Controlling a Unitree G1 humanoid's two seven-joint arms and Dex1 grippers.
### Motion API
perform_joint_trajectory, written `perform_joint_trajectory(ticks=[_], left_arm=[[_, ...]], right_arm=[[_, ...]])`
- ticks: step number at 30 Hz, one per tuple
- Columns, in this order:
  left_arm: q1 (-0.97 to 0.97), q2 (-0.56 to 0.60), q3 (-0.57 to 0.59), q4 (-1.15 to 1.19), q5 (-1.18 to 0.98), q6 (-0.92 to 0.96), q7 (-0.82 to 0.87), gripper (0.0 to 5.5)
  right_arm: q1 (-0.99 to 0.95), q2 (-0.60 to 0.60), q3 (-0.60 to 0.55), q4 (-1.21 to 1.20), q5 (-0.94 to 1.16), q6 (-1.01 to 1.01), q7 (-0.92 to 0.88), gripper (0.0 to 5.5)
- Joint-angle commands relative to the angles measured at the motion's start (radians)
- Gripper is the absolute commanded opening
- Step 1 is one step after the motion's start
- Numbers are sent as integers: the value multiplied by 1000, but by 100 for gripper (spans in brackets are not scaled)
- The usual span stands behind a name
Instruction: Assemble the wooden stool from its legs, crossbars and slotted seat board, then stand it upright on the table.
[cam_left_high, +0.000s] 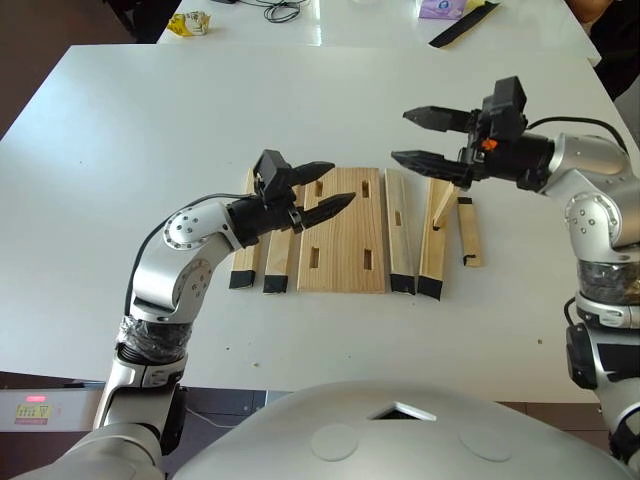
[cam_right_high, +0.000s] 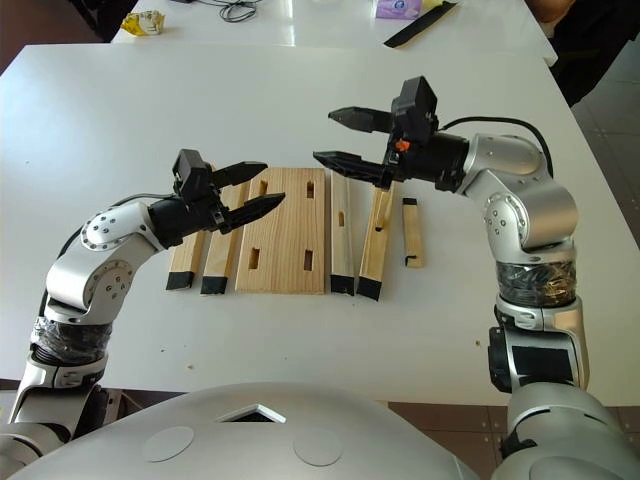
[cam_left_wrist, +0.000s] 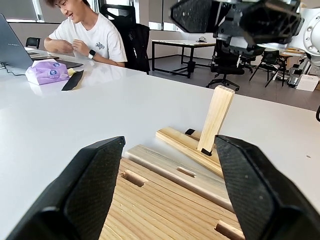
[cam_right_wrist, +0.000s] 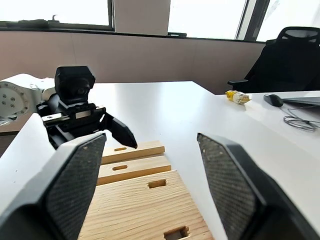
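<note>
The slotted seat board (cam_left_high: 342, 232) lies flat at the table's middle. Two legs (cam_left_high: 247, 255) lie along its left side. To its right lie a long leg (cam_left_high: 399, 232), another leg (cam_left_high: 432, 258) and a short crossbar (cam_left_high: 468, 232). One short piece (cam_left_wrist: 215, 117) stands upright with its end fitted into that right leg's slot. My left gripper (cam_left_high: 343, 182) hovers open over the board's left part, holding nothing. Above the right-hand legs, my right gripper (cam_left_high: 399, 136) is open and empty too. The right wrist view looks between its fingers (cam_right_wrist: 75, 185) at the board and the left gripper (cam_right_wrist: 95, 125).
The white table (cam_left_high: 150, 150) has wide bare room to the left and in front of the parts. On a second table behind lie a purple tissue pack (cam_left_high: 440, 8), a black strip (cam_left_high: 462, 25), a yellow wrapper (cam_left_high: 190, 22) and cables (cam_left_high: 283, 10).
</note>
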Motion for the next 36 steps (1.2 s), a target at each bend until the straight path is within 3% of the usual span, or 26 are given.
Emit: perform_joint_trajectory(ticks=[1,6,12,17,25,29,33,36], left_arm=[[-12,-4,1,4,9,-2,4,333],[-10,-7,5,7,8,-1,8,333],[-14,-12,4,14,9,0,6,333],[-13,-9,11,11,5,4,2,333],[10,-16,17,-10,3,7,20,333],[34,-23,25,-25,3,4,41,333],[54,-28,29,-36,4,1,56,333],[65,-22,28,-33,14,-8,55,333]], right_arm=[[-61,23,-36,24,47,38,-28,336],[-18,35,-20,32,53,59,-29,336],[136,17,107,229,-143,-118,15,336],[147,21,88,272,-143,-168,12,336],[67,41,-66,-26,113,60,-131,336],[-8,27,-211,-206,498,293,-301,336],[62,-68,-282,-340,842,403,-368,336],[240,-230,-246,-423,758,512,-278,336]])
